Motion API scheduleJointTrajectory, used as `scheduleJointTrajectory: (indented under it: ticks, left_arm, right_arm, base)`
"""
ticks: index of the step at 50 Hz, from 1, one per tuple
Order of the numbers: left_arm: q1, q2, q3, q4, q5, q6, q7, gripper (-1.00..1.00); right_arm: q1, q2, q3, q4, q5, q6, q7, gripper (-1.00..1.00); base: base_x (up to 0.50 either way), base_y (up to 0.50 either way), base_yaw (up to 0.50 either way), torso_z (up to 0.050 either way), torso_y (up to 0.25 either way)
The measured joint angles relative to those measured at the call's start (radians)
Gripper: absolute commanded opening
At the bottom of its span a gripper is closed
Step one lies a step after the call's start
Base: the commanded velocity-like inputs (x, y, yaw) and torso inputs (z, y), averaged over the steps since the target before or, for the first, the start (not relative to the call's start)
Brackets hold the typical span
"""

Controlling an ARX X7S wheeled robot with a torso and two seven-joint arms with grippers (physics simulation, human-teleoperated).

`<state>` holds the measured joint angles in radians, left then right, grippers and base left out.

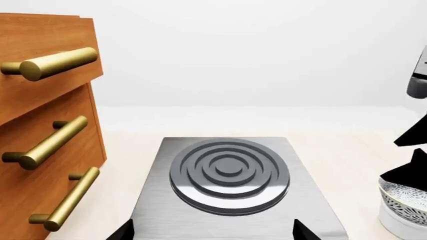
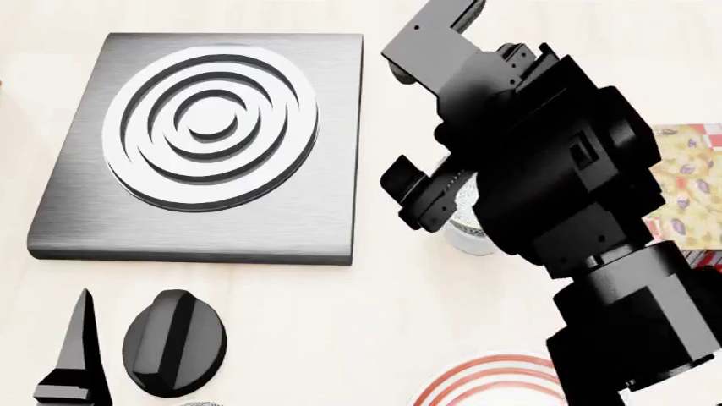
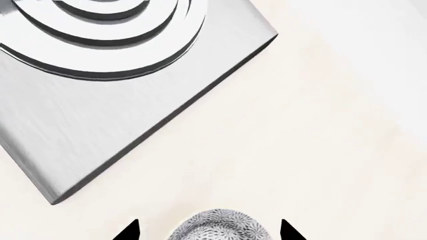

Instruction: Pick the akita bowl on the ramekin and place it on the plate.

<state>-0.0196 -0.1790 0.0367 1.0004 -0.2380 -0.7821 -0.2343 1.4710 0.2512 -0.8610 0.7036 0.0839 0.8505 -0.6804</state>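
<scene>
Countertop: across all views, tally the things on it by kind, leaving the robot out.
akita bowl: 2
ramekin: 1
plate: 1
burner slab: 1
black knob: 1
patterned box: 1
drawer cabinet: 1
grey metallic cone: 1
Total: 9

Right arm [image 2: 564, 194] over speckled bowl [image 2: 465, 222]

Obstacles: stove plate [image 2: 203, 144], knob [image 2: 172, 342], drawer cabinet [image 1: 40, 130]. Passage: bare tabletop [image 3: 320, 130] between stove plate and akita bowl [image 3: 219, 227].
</scene>
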Motion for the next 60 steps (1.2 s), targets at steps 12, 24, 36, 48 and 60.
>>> scheduleJointTrajectory:
  ticks: [12,24,36,48,60]
  left_arm:
    - [0.000,-0.011,0.002,-0.004,-0.009,0.008,-0.012,1.00]
    - [0.000,-0.021,0.006,-0.009,-0.016,0.015,-0.025,1.00]
    - [0.000,-0.031,0.011,-0.014,-0.023,0.020,-0.036,1.00]
    - [-0.001,-0.039,0.014,-0.016,-0.032,0.022,-0.046,1.00]
    - [-0.001,-0.047,0.018,-0.019,-0.039,0.025,-0.056,1.00]
  right_arm:
    - [-0.011,-0.036,-0.016,0.118,0.006,-0.030,-0.015,1.00]
    - [-0.041,-0.034,-0.017,0.119,0.018,0.014,-0.015,1.00]
    - [-0.058,-0.035,-0.007,0.129,0.025,0.025,0.003,1.00]
    - [-0.073,-0.039,0.006,0.144,0.030,0.017,0.030,-1.00]
    - [-0.085,-0.034,0.012,0.126,0.048,0.014,0.040,-1.00]
  base:
    - [0.00,0.00,0.00,0.000,0.000]
    - [0.00,0.00,0.00,0.000,0.000]
    - [0.00,0.00,0.00,0.000,0.000]
    - [0.00,0.00,0.00,0.000,0.000]
    - [0.00,0.00,0.00,0.000,0.000]
